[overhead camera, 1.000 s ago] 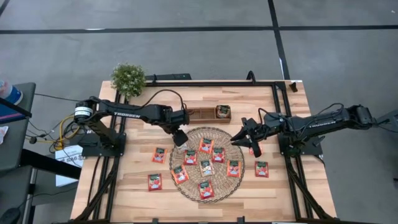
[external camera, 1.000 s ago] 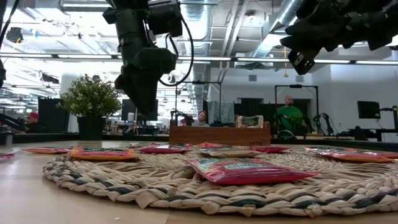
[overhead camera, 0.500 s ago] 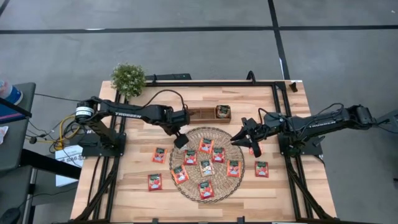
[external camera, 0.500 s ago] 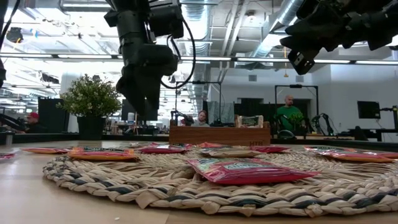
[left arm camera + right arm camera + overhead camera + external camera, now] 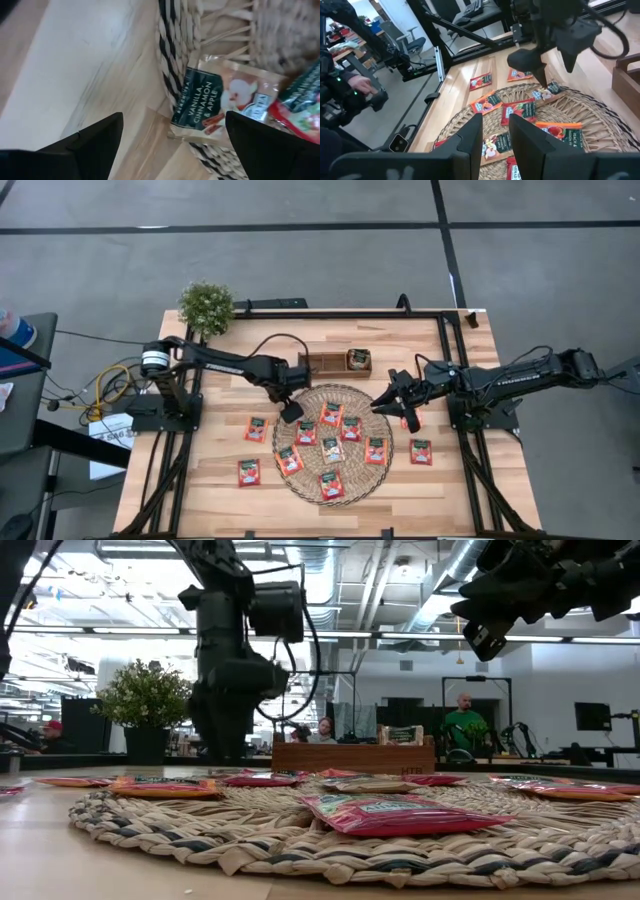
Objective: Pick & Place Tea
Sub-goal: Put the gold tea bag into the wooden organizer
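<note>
Since a second ago the left hand (image 5: 291,412) has dropped from above the round woven mat (image 5: 305,477) to its upper-left rim, and its fingers have spread wider. It now hangs low over a pale beige sachet (image 5: 220,102) that lies half on the mat's edge and half on the wooden surface (image 5: 200,480); the fingers stand fully apart on either side of it and hold nothing. Whether they touch the surface cannot be told.

The right hand (image 5: 385,402) hovers high at the mat's right edge, unmoved, its fingers nearly together with a narrow gap, holding nothing.

From above, about seven tea sachets (image 5: 331,415) lie on the mat and four more on the surface: two left of the mat, two right. One wooden tray (image 5: 325,364) sits behind the mat with sachets in its right compartment, and one potted plant (image 5: 206,306) stands at the far left corner.
</note>
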Motion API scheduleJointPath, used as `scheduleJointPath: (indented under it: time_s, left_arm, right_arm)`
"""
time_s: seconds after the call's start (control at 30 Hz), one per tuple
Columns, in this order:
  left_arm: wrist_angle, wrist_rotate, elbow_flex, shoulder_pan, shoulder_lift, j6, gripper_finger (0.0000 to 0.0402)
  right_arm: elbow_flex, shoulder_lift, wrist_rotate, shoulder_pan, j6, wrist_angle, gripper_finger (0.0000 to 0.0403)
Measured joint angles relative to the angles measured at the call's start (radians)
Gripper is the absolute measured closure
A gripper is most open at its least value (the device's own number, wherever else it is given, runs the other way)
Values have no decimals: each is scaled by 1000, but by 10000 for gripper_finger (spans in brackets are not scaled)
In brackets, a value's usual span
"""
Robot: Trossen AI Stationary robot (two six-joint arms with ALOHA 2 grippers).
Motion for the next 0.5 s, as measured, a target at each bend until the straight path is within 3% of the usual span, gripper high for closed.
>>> scheduleJointPath:
  time_s: [0.3, 0.5]
  left_arm:
    - [3, -26, 1, -3, 36, -26, 60]
    - [3, -28, 1, -3, 36, -34, 88]
  right_arm:
    - [0, 0, 0, 0, 1, 0, 316]
    - [0, 0, 1, 0, 1, 0, 316]
